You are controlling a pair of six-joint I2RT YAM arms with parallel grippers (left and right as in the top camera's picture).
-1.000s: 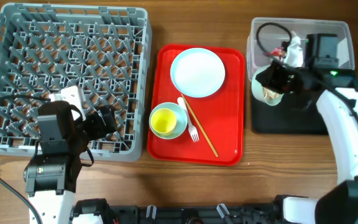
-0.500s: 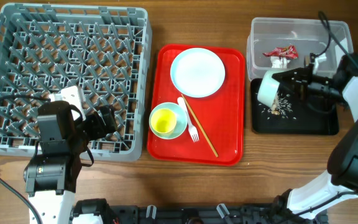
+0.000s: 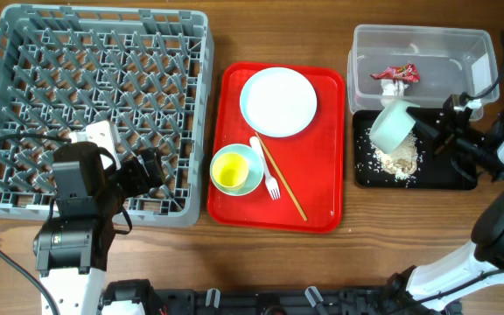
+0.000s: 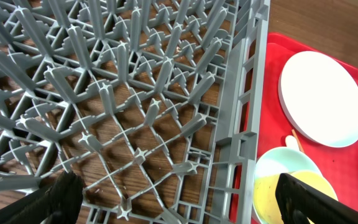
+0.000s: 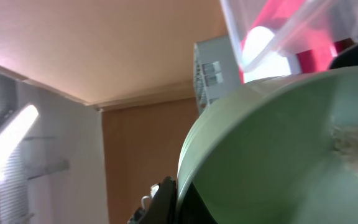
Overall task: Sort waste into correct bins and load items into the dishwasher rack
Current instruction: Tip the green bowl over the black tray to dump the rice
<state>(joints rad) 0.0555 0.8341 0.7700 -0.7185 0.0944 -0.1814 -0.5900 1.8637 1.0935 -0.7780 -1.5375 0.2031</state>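
My right gripper (image 3: 420, 131) is shut on the rim of the pale green bowl (image 3: 392, 124), which is tipped on its side over the black tray (image 3: 449, 177). A heap of beige food scraps (image 3: 398, 159) lies on that tray below the bowl. The lower right of the right wrist view is filled by the bowl (image 5: 278, 149), with a finger (image 5: 166, 199) on each side of its rim. The red-and-white wrapper (image 3: 395, 74) lies in the clear tub (image 3: 466, 48). My left gripper (image 3: 153, 171) hangs open over the front right corner of the grey rack (image 3: 103, 13), holding nothing (image 4: 182, 205).
The red tray (image 3: 322, 206) between rack and bins carries a white plate (image 3: 278, 101), a pale blue bowl (image 3: 254, 162) with a yellow cup (image 3: 230, 171) in it, a white fork (image 3: 267, 171) and chopsticks (image 3: 283, 184). The plate (image 4: 322, 99) and cup (image 4: 272, 199) show beside the rack wall.
The right arm swung out to the right and tipped the green bowl over. The scraps fell out of it into a heap on the black tray. The left arm stayed still.
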